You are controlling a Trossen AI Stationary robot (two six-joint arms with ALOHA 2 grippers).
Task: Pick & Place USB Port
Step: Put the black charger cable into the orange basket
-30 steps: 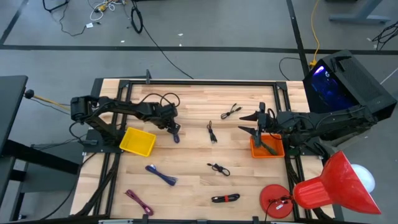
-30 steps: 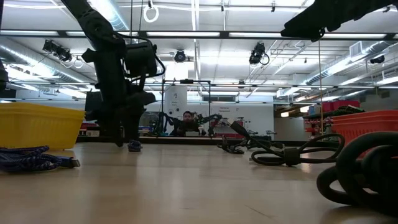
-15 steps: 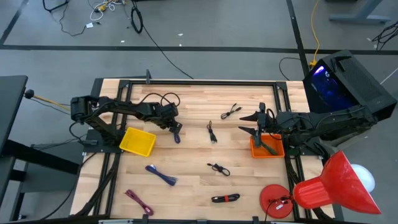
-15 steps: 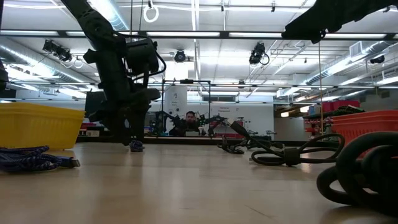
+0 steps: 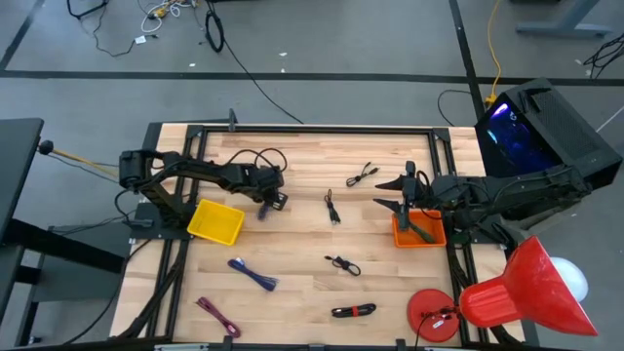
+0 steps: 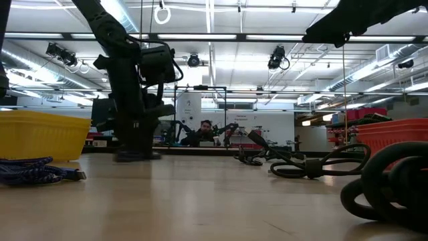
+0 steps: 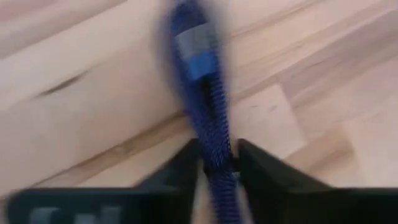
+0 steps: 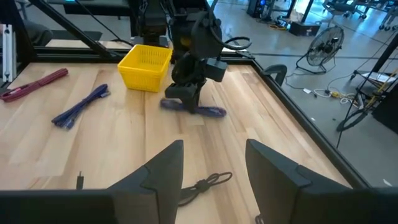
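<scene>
So the left tool (image 5: 265, 202) is down near the table (image 5: 302, 283), just right of the yellow basket (image 5: 216, 221), and its fingers (image 7: 186, 171) are pinched on a blue braided cable (image 7: 208, 124). The cable runs out ahead of the fingers over the wood, ending in a plug with a lighter blue band. From the right wrist view the same cable (image 8: 194, 108) lies flat on the table under that tool, sticking out on both sides of it.

Room to move: there's a fair stretch of bare wood between the left tool and the small black cable (image 5: 332, 208) in the middle, and more open table toward the near edge. The basket is the tightest neighbour, close beside the tool.

Other stuff lying around: a second blue cable (image 5: 253, 273) and a maroon cable (image 5: 218, 316) near the front left, a black cable (image 5: 362, 175) up back, a knotted black cable (image 5: 342, 264), and a red-and-black cable (image 5: 354, 311) up front.

The right tool (image 5: 405, 200) hangs over the orange bin (image 5: 417, 234) at the right edge, fingers (image 8: 163, 168) spread apart, holding nothing.
</scene>
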